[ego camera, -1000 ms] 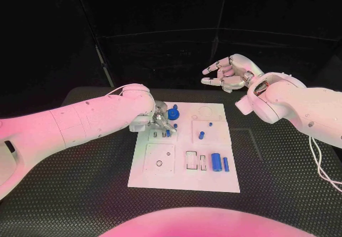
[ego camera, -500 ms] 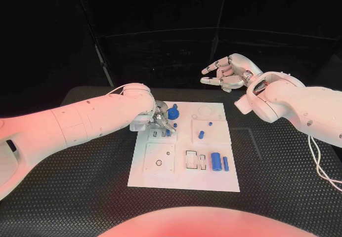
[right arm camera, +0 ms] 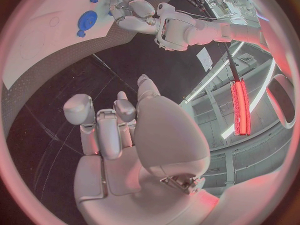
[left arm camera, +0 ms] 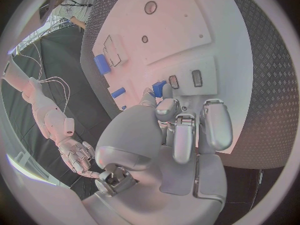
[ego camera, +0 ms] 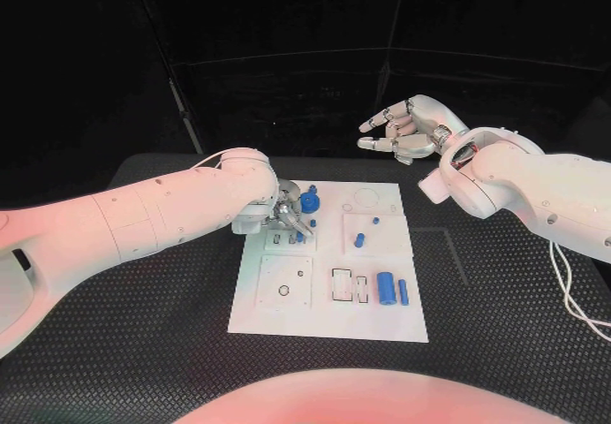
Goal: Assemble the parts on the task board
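Overhead, from the head view, the task board lies as a white plate on the black table, its long axis running away from the robot. The left hand is down over the board's far left part, fingers curled in beside a round blue part, with a small blue peg just below them; whether the fingers actually pinch a piece cannot be told here. Near the board's middle a short blue part lies tilted, and at the near right a thick blue cylinder and a thin blue rod lie side by side, both with their long axes pointing away from the robot. The right hand hangs in the air beyond the board's far edge, well apart from it, fingers loosely curled and holding nothing. Next, the left wrist view has the left hand's fingers bent down onto the board, with a blue piece at the fingertips; a grip cannot be confirmed. Last, the right wrist view shows the right hand with fingers curled in on nothing, above the table.
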Robot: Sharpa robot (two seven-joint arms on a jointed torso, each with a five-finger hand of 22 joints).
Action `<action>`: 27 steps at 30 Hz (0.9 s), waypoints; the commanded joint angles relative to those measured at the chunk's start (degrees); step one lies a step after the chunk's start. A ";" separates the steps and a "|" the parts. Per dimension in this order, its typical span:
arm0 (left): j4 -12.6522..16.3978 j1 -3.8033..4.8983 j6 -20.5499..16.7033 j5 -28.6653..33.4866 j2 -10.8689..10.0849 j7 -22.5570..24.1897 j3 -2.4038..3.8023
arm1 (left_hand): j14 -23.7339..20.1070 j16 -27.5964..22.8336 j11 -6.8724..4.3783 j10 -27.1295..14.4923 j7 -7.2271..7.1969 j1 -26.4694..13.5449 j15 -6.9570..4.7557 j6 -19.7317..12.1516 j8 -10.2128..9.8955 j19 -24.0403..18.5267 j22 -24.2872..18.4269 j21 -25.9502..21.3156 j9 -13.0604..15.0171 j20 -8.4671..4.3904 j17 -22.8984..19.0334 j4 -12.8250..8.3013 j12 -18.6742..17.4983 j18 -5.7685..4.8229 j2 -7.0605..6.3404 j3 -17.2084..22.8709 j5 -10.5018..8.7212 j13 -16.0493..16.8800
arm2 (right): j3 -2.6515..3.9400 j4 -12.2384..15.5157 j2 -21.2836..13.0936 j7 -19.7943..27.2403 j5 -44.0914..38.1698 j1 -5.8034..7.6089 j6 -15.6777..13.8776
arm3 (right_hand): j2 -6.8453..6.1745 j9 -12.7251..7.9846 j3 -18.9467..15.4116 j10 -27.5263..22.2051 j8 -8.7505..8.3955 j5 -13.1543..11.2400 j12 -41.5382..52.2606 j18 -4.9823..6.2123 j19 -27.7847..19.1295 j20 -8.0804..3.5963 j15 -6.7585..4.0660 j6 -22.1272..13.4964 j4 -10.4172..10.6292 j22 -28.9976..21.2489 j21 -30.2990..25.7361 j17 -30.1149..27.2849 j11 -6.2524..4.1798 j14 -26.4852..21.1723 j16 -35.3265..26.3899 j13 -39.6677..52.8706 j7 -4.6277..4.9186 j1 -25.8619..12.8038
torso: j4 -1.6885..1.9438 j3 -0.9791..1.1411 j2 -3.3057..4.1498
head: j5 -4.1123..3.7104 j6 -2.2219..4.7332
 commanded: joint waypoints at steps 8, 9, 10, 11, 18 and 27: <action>-0.11 0.10 1.22 1.01 -0.08 -0.46 0.02 | 6.05 0.17 -0.29 -1.02 -0.19 3.57 -0.40 -1.02 -1.02 -0.10 0.22 0.21 -0.03 -0.12 15.09 -1.65 -0.97 -0.69 0.03 4.34 0.61 -0.63 | 0.04 -0.03 0.12 0.25 0.15 0.11 0.53 | 0.44 -0.07 -0.16 -0.09 0.24 0.62 -0.11 0.57 -0.14 -0.25 -0.51 0.29 -0.36 -0.04 -0.35 2.97 -0.37 3.29 -0.17 0.02 -0.19 0.17 | 0.03 -0.02 -0.01 | 0.03 -0.05; -0.09 0.10 1.21 1.04 -0.13 -0.46 0.02 | 6.05 0.17 -0.31 -1.16 -0.21 4.10 -0.43 -1.13 -1.22 -0.10 0.23 0.21 -0.08 -0.15 15.09 -1.95 -1.15 -0.69 -0.04 5.05 0.71 -0.75 | 0.04 -0.05 0.13 0.26 0.15 0.11 0.54 | 0.47 -0.07 -0.18 -0.05 0.26 0.72 -0.08 0.56 -0.10 -0.26 -0.52 0.28 -0.39 0.00 -0.33 2.99 -0.38 3.30 -0.16 0.05 -0.20 0.21 | 0.04 -0.01 -0.01 | 0.04 -0.05; -0.05 0.10 1.21 1.10 -0.19 -0.46 0.02 | 6.05 0.17 -0.32 -1.27 -0.20 4.52 -0.44 -1.19 -1.41 -0.12 0.24 0.20 -0.14 -0.18 15.09 -2.19 -1.29 -0.69 -0.19 5.80 0.81 -0.83 | 0.04 -0.07 0.14 0.27 0.15 0.11 0.56 | 0.48 -0.07 -0.18 -0.04 0.26 0.75 -0.07 0.56 -0.09 -0.26 -0.52 0.28 -0.40 0.02 -0.32 2.99 -0.38 3.30 -0.16 0.06 -0.20 0.23 | 0.04 -0.02 -0.01 | 0.05 -0.06; 0.00 0.10 1.21 1.29 -0.29 -0.46 0.02 | 6.05 0.17 -0.33 -1.39 -0.20 4.99 -0.46 -1.21 -1.65 -0.12 0.27 0.19 -0.20 -0.20 15.09 -2.46 -1.48 -0.69 -0.46 6.85 1.04 -0.95 | 0.04 -0.11 0.16 0.28 0.15 0.10 0.60 | 0.48 -0.07 -0.18 -0.04 0.26 0.75 -0.07 0.56 -0.09 -0.26 -0.52 0.28 -0.40 0.02 -0.32 2.99 -0.38 3.30 -0.16 0.06 -0.20 0.23 | 0.04 -0.02 -0.01 | 0.12 -0.07; 0.33 0.10 0.44 2.36 -0.63 -0.35 0.02 | 6.05 0.17 -0.24 -1.74 -0.04 6.11 -0.45 -1.20 -2.74 -0.16 0.43 0.16 -0.40 -0.25 15.09 -3.35 -2.40 -0.70 -2.97 14.08 3.84 -1.50 | 0.04 -0.24 0.27 0.35 0.15 0.10 0.72 | 0.52 -0.07 -0.20 0.06 0.29 0.90 0.05 0.55 -0.05 -0.27 -0.53 0.29 -0.44 0.04 -0.32 3.02 -0.39 3.31 -0.15 0.19 -0.21 0.28 | 0.03 -0.03 0.01 | 0.23 0.00; 1.94 0.08 -4.30 6.03 -2.23 0.00 0.02 | 6.05 0.17 -0.02 -0.69 0.50 -0.16 0.04 -0.89 -1.78 -0.06 1.07 0.25 2.08 0.09 15.09 -5.57 -2.68 -0.71 -12.72 39.20 5.79 -1.57 | 0.04 -0.39 0.25 0.40 0.15 0.10 0.78 | 0.52 -0.07 -0.20 0.06 0.29 0.90 0.05 0.55 -0.05 -0.27 -0.53 0.29 -0.44 0.04 -0.32 3.02 -0.39 3.31 -0.15 0.19 -0.21 0.28 | 0.09 -0.01 0.00 | 0.02 0.01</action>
